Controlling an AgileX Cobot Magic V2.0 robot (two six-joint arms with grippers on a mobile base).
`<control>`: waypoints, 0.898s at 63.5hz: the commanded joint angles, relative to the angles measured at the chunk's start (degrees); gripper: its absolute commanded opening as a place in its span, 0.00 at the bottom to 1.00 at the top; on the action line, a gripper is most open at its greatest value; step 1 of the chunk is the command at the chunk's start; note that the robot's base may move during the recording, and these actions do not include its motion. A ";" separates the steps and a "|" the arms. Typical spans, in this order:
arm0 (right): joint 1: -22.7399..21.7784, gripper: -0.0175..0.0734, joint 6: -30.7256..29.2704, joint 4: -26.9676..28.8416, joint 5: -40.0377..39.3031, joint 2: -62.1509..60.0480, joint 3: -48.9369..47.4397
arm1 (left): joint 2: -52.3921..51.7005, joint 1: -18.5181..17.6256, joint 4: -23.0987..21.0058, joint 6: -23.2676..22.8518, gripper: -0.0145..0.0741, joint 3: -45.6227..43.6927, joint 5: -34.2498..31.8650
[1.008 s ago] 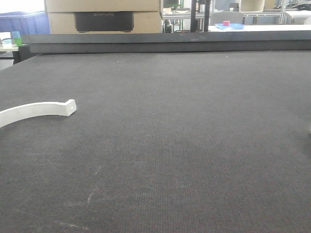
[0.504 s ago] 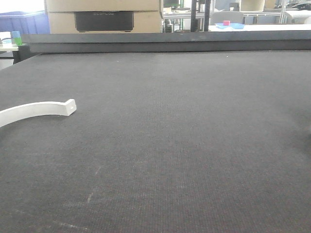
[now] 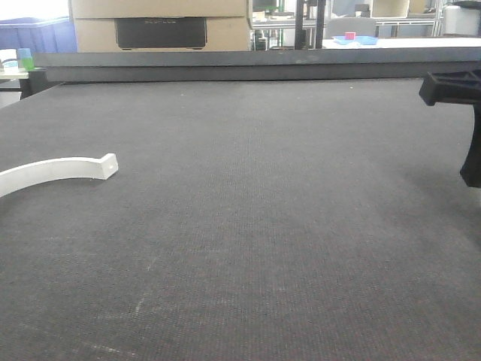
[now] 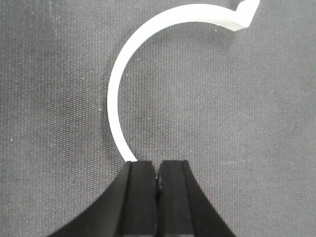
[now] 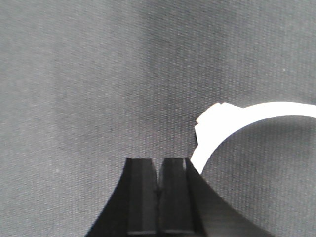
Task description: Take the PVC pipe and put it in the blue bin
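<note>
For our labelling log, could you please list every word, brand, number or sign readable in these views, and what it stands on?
No text reads clearly in any view.
On the dark panel set in the tan box: perhaps a faint line of lettering, too blurred to read.
On the PVC pipe: no marking visible.

White PVC pipe (image 3: 54,168); grey, seemingly woven mat (image 3: 263,226)

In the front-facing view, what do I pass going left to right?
PVC pipe on the mat → blue tray on the far table → black right arm at the right edge.
</note>
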 commanded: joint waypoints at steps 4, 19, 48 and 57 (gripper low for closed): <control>0.00 0.03 0.53 -1.65 -0.07 0.21 -0.45 | -0.13 0.10 -0.42 -0.18 0.04 -0.44 0.29; 0.00 0.08 0.65 -1.65 1.58 0.57 -0.45 | -0.13 0.10 -0.42 -0.18 0.04 -0.44 0.29; 0.00 0.48 2.15 -1.65 2.64 7.17 -0.45 | -0.13 0.10 -0.55 -0.18 0.04 -0.33 0.41; 0.00 0.35 3.25 -1.65 2.03 7.86 -0.45 | -0.13 0.10 -0.55 -0.18 0.04 -0.33 0.41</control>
